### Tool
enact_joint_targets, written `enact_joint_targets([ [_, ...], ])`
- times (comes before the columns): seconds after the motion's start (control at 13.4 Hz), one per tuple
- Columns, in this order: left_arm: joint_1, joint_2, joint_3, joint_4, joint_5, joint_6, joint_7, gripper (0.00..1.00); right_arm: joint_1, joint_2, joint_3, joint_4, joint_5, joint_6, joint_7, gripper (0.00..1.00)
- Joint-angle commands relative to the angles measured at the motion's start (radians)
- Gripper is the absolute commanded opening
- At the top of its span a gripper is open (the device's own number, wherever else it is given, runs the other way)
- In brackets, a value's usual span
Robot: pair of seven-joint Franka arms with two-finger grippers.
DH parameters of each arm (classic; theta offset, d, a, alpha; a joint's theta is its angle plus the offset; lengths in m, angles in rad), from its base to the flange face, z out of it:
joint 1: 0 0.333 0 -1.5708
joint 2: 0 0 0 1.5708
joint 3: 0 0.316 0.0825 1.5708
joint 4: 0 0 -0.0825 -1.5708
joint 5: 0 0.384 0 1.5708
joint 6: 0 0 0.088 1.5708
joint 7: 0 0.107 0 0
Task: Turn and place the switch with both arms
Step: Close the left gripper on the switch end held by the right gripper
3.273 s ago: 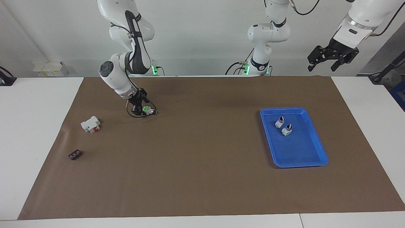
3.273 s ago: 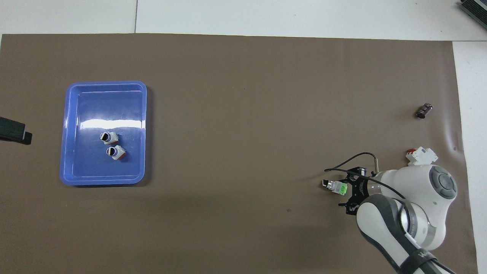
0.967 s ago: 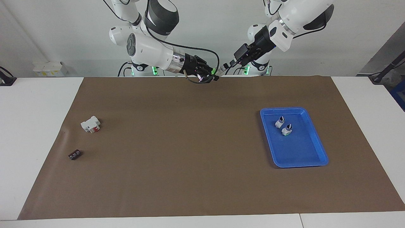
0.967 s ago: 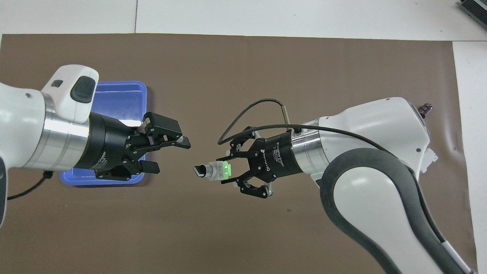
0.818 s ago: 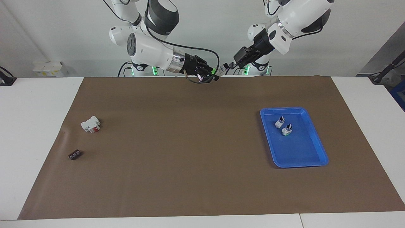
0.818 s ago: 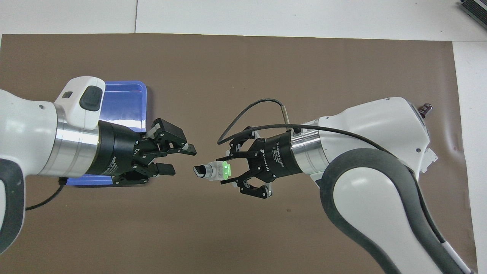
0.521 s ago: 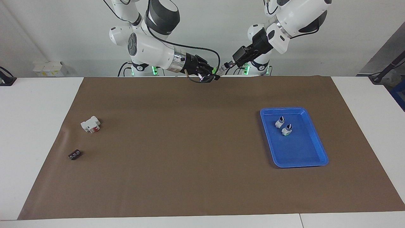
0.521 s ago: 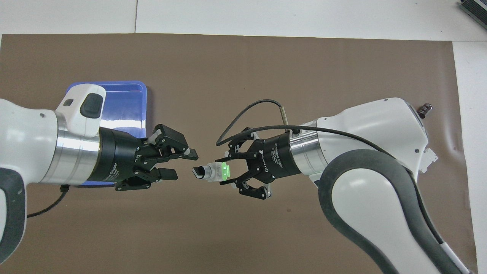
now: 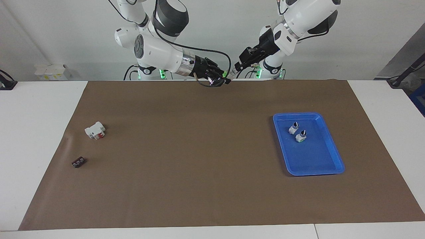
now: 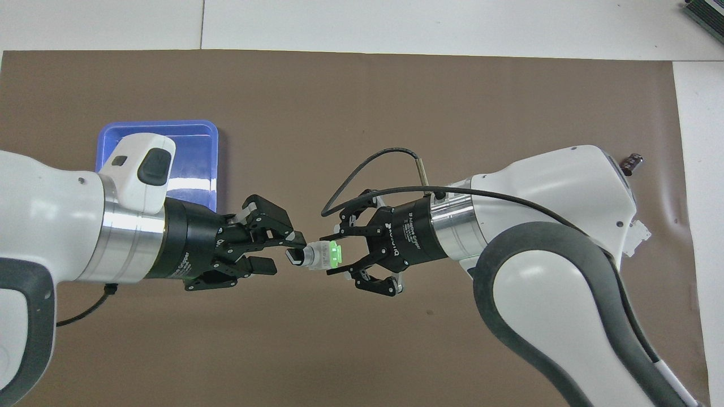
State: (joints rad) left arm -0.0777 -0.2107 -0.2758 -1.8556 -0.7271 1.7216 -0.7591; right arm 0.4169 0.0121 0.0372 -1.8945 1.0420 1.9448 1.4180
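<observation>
The switch (image 10: 317,255) hangs level in the air over the middle of the brown mat (image 10: 396,113), white body, green end, black knob. My right gripper (image 10: 338,253) is shut on its green end. My left gripper (image 10: 285,252) faces it from the tray's end, fingers still apart, with the upper fingertip (image 10: 295,239) at the black knob. In the facing view the switch (image 9: 229,76) sits between the right gripper (image 9: 221,78) and the left gripper (image 9: 236,70), high above the mat.
A blue tray (image 9: 332,156) toward the left arm's end holds two more switches (image 9: 294,127) (image 9: 301,135); my left arm covers much of the tray (image 10: 192,147) from overhead. A white block with red parts (image 9: 95,130) and a small black block (image 9: 78,162) lie toward the right arm's end.
My left gripper has moved in toward the switch and its fingers have narrowed around the knob end. The right gripper has lifted the switch and carried it toward the middle.
</observation>
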Motion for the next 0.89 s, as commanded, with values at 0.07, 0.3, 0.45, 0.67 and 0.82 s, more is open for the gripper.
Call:
enact_joint_targets([
  [0.07,-0.008,-0.042,0.009,-0.053,-0.035,0.029,-0.003,0.31,0.002,0.008,-0.002,0.014,0.003,-0.003,0.013,0.0],
  [0.3,-0.008,-0.055,0.009,-0.077,-0.061,0.042,-0.002,0.29,0.002,0.008,-0.002,0.014,0.003,-0.001,0.013,0.0],
  [0.45,-0.008,-0.055,0.009,-0.08,-0.064,0.055,0.0,0.28,0.002,0.008,0.0,0.014,0.003,-0.001,0.013,0.0],
  [0.67,-0.001,-0.055,0.01,-0.082,-0.064,0.061,0.007,0.25,0.002,0.008,-0.002,0.014,0.003,0.0,0.013,0.0],
  [0.82,-0.001,-0.055,0.01,-0.083,-0.064,0.066,0.009,0.25,0.002,0.008,-0.002,0.014,0.003,0.0,0.013,0.0],
])
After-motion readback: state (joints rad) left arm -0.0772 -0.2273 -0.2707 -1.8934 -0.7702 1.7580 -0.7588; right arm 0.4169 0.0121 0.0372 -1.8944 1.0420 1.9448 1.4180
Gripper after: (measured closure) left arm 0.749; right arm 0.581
